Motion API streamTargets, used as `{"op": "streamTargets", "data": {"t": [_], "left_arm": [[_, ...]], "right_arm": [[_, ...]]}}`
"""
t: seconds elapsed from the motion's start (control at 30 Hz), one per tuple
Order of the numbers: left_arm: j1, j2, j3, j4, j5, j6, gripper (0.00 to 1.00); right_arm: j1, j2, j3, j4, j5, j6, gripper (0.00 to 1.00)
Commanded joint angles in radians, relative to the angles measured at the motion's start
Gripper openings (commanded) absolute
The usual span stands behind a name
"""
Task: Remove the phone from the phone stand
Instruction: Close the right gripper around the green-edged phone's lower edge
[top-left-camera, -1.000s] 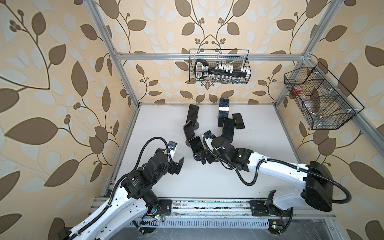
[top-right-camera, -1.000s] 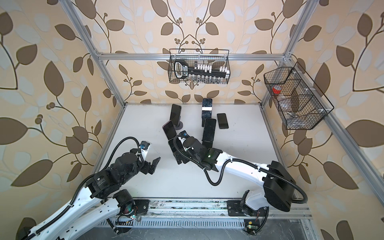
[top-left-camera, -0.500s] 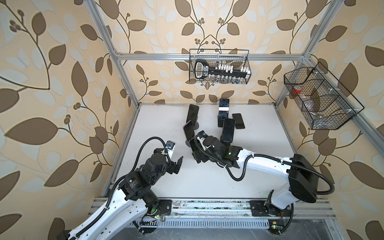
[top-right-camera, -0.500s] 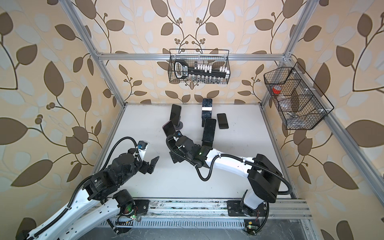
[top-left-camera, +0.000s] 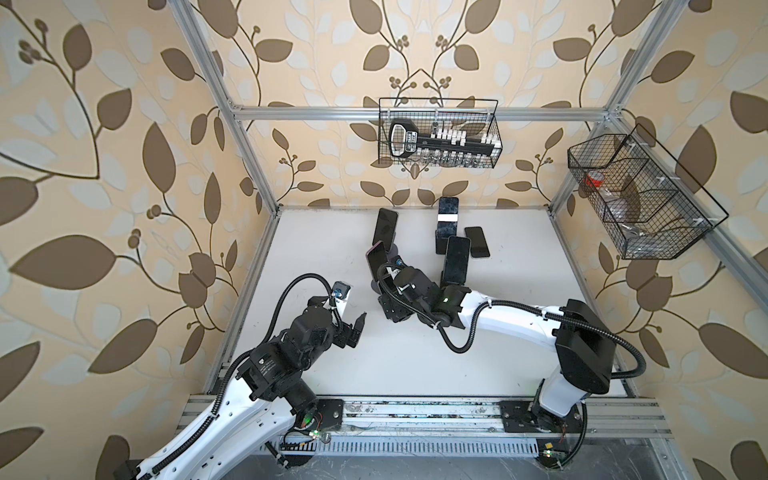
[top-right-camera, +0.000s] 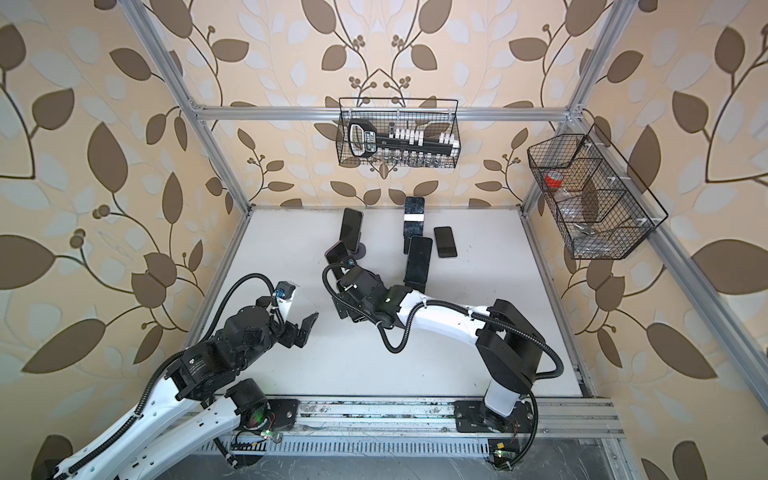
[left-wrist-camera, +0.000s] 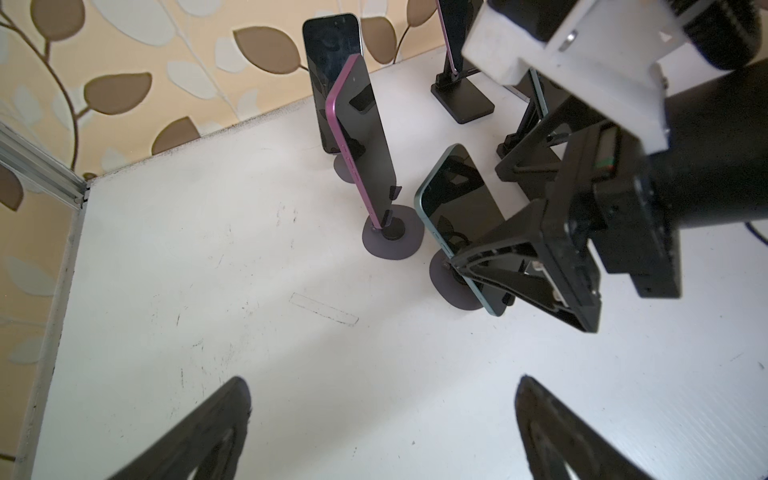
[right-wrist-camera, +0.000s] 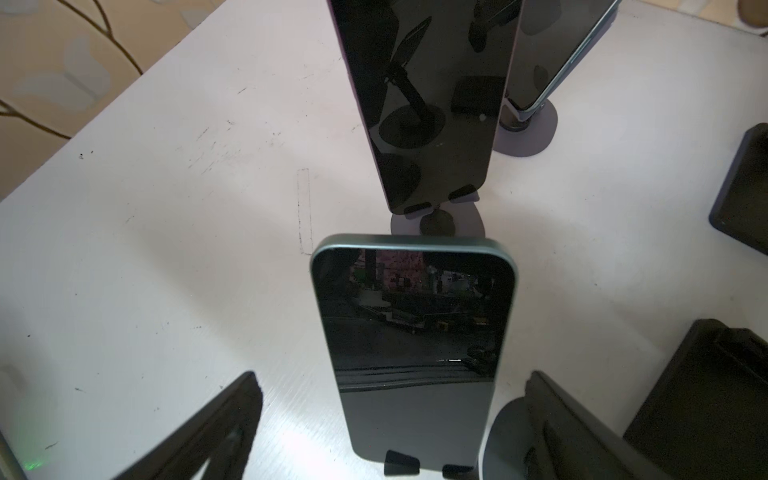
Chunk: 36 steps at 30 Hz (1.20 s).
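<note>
A teal-edged phone (right-wrist-camera: 415, 332) (left-wrist-camera: 457, 199) leans upright on a phone stand with a round grey base (right-wrist-camera: 503, 436) (left-wrist-camera: 444, 278). My right gripper (right-wrist-camera: 392, 380) (left-wrist-camera: 482, 266) is open, one finger on each side of the phone's lower half, with a gap showing on one side. In both top views the right gripper (top-left-camera: 380, 297) (top-right-camera: 340, 297) covers this phone. My left gripper (left-wrist-camera: 382, 386) (top-left-camera: 351, 316) (top-right-camera: 301, 320) hangs open and empty over bare table, to the near left of the stand.
A purple-edged phone (left-wrist-camera: 361, 137) (top-left-camera: 376, 255) stands on its own stand just behind. More phones on stands (top-left-camera: 384, 226) (top-left-camera: 448, 212) (top-left-camera: 457, 257) and one lying flat (top-left-camera: 477, 242) fill the back. Wire baskets (top-left-camera: 438, 133) (top-left-camera: 636, 199) hang on the walls.
My right gripper has moved left onto the teal-edged phone, and its open fingers now straddle it. The left arm has barely shifted.
</note>
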Motion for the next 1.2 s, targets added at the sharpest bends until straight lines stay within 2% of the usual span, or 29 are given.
{"op": "streamTargets", "data": {"t": [0.0, 0.47, 1.17], "left_arm": [[0.009, -0.009, 0.022, 0.002, -0.001, 0.011, 0.99], [0.013, -0.012, 0.023, 0.002, 0.004, 0.017, 0.99], [0.014, -0.01, 0.02, 0.001, 0.006, 0.031, 0.99]], "right_arm": [[0.007, 0.026, 0.04, -0.031, 0.038, 0.004, 1.0], [0.005, 0.086, 0.089, -0.056, 0.044, 0.009, 0.99], [-0.022, 0.121, 0.095, -0.055, -0.001, 0.002, 0.86]]}}
